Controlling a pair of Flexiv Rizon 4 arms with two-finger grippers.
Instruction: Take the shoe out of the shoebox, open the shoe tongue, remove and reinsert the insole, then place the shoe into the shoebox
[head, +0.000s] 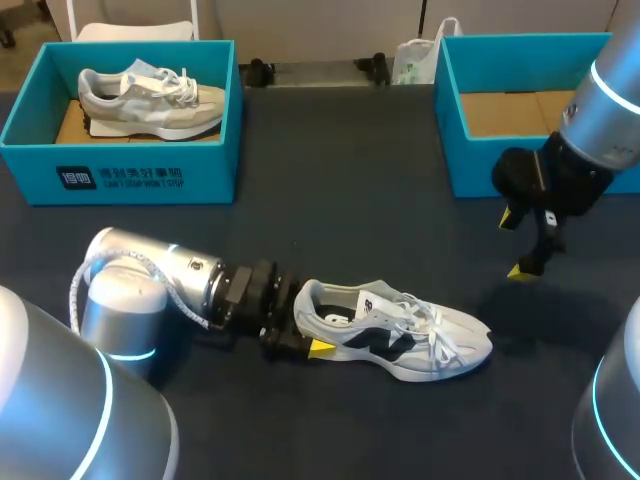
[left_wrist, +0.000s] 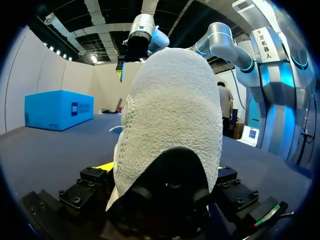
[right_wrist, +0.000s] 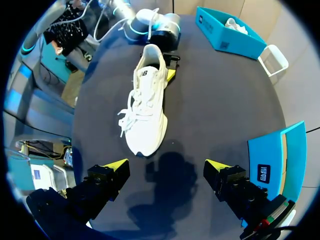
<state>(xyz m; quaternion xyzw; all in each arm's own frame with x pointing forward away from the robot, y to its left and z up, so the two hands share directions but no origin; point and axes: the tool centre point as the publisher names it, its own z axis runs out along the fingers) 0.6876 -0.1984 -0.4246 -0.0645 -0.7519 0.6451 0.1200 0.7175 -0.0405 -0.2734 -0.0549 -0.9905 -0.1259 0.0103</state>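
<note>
Robot lab: left arm and right arm flank dark table.

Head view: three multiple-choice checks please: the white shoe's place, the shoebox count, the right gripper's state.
1. The white shoe lies: A in a box; B on the table; C lifted in the air.
2. Blue boxes on the table: A one; B two; C three.
3. The right gripper is: A open, empty; B shut on the shoe; C shut on a lace.
Key: 1 B, sole on the tabletop. 2 B, left shoebox with a beige shoe, right shoebox empty. 3 A, yellow tips apart, nothing between.
</note>
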